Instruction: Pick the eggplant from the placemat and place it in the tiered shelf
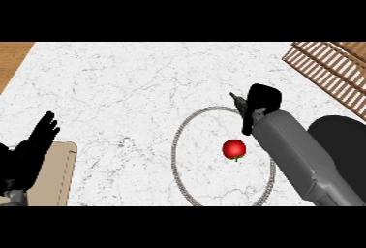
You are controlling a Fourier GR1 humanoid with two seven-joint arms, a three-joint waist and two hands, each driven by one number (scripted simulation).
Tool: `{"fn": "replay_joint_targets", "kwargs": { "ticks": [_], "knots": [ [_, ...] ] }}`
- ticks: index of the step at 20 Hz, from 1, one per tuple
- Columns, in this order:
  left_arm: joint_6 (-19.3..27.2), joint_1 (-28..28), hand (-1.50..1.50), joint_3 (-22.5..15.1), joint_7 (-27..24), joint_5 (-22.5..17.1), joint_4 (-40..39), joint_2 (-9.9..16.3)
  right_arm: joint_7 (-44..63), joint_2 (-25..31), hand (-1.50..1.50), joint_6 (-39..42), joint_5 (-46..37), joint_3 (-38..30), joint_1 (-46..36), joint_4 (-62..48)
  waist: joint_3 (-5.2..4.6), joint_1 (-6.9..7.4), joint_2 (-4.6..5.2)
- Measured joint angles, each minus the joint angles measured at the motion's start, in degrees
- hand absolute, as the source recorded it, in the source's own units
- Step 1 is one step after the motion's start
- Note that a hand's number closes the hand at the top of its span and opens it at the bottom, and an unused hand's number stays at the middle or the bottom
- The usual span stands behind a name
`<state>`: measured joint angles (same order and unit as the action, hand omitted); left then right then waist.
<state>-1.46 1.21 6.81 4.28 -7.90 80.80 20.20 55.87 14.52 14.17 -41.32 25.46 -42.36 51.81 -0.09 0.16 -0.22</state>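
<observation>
— Since the task names an eggplant, why does a red round fruit (235, 148) lie on the white round placemat (187, 127)?
— Only that shows. The right hand (257, 104) hovers beyond it, finger spread unclear; the left hand (32, 145) rests open, and the slatted shelf (325, 65) waits at the far right

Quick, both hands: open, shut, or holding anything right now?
Left hand: open, fingers up, resting at the view's left edge, holding nothing.
Right hand: cannot tell; no object visible in it.
</observation>
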Motion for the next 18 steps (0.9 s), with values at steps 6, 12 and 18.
{"fn": "replay_joint_targets", "kwargs": {
  "ticks": [6, 12, 18],
  "knots": [
    [-0.2, -0.8, 0.00, 0.3, 0.4, 0.2, -0.4, 0.1, -6.1, 7.7, 1.50, -11.8, -2.0, -6.8, -1.9, 1.1, 0.10, -0.06, 0.26],
    [-0.2, 0.5, 0.00, 0.2, 1.2, 0.6, 1.3, -0.4, -3.8, 10.7, 1.50, -14.6, -3.2, -10.7, -2.0, 9.6, 0.09, -0.37, 0.00],
    [0.4, 0.3, 0.00, 0.5, 0.7, 1.3, 0.2, -1.2, 1.1, 11.7, 1.50, -14.3, -1.3, -15.6, -0.8, 23.8, 0.07, -1.12, -0.22]
  ]
}}
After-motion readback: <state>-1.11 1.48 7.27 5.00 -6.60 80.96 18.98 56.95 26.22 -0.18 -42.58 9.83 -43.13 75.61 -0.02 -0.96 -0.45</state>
